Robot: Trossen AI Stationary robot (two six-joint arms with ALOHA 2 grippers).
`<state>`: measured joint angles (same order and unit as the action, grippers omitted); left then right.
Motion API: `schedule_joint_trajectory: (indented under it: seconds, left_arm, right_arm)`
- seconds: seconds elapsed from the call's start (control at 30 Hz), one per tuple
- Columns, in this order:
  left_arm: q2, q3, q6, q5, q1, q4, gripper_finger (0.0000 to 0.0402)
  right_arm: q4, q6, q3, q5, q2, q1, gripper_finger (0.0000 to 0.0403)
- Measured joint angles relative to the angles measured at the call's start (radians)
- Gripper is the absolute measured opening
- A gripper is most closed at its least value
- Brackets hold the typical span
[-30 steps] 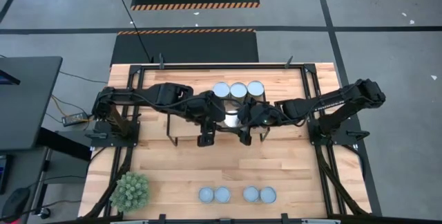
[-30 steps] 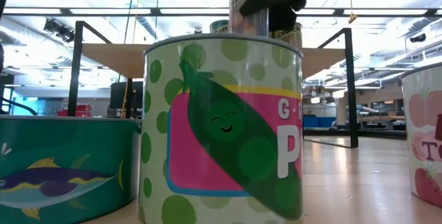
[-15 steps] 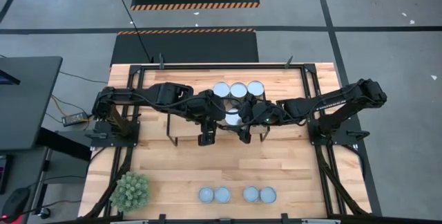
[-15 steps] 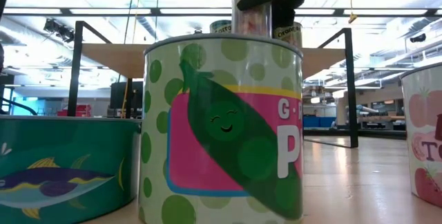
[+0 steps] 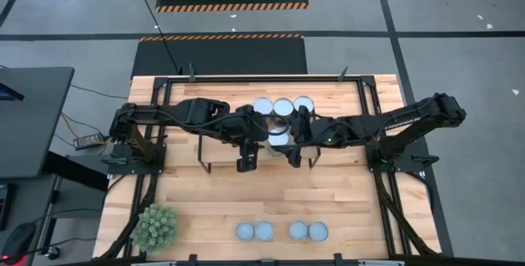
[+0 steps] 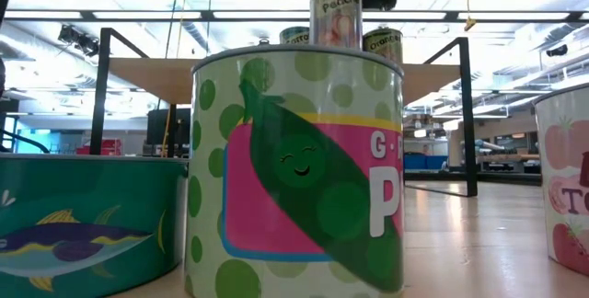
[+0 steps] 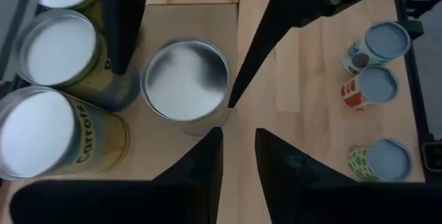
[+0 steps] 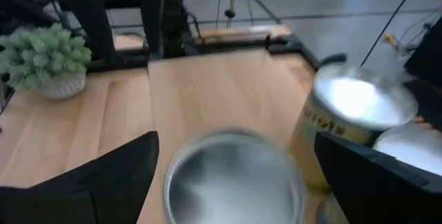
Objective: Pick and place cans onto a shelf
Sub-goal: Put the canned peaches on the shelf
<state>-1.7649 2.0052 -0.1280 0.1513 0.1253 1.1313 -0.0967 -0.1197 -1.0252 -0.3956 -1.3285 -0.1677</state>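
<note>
The low shelf (image 5: 221,147) is a light wooden board on thin black rod legs, standing in the far middle part of the table. On it stand four upright metal cans. Three cans with shiny silver-white tops (image 5: 283,107) form a row at the far edge of the board, touching each other; one shows a yellowish label with the word "Carrots" (image 7: 52,135). A fourth silver-topped can (image 7: 185,80) stands just in front of this row. Four smaller cans with bluish-grey tops (image 5: 281,231) stand upright in a row near the front edge of the table, in two pairs.
</note>
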Motion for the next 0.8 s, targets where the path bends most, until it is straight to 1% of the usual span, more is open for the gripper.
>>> schedule_joint_trajectory:
  seconds: [0.1, 0.17, 0.3, 0.37, 0.47, 0.57, 0.67, 0.8]
  left_arm:
    - [0.000, 0.000, -0.001, 0.021, 0.000, -0.013, 0.0092]
    - [0.000, 0.000, -0.011, 0.030, 0.000, -0.023, 0.0096]
    - [-0.003, 0.000, -0.020, 0.032, 0.000, -0.025, 0.0120]
    - [-0.015, 0.000, -0.018, 0.040, 0.003, -0.032, 0.0137]
    - [-0.043, 0.000, -0.017, 0.047, 0.003, -0.033, 0.0162]
    - [-0.073, 0.000, -0.007, 0.047, 0.003, -0.034, 0.0179]
    - [-0.099, 0.000, 0.040, 0.047, 0.003, -0.037, 0.0184]
    - [-0.123, 0.000, 0.134, 0.047, 0.007, -0.049, 0.0182]
  right_arm:
    - [-0.019, 0.031, -0.047, -0.012, 0.003, -0.008, 0.0395]
    - [-0.065, 0.053, -0.086, -0.033, 0.003, -0.016, 0.0394]
    - [-0.227, 0.081, -0.180, -0.103, 0.003, -0.027, 0.0394]
    - [-0.318, 0.075, -0.220, -0.112, 0.003, -0.029, 0.0394]
    - [-0.459, 0.038, -0.274, -0.107, 0.003, -0.035, 0.0394]
    - [-0.635, -0.015, -0.324, -0.108, 0.003, -0.044, 0.0393]
    - [-0.810, -0.082, -0.363, -0.108, 0.005, -0.056, 0.0393]
    - [-0.954, -0.165, -0.377, -0.101, 0.041, -0.080, 0.0393]
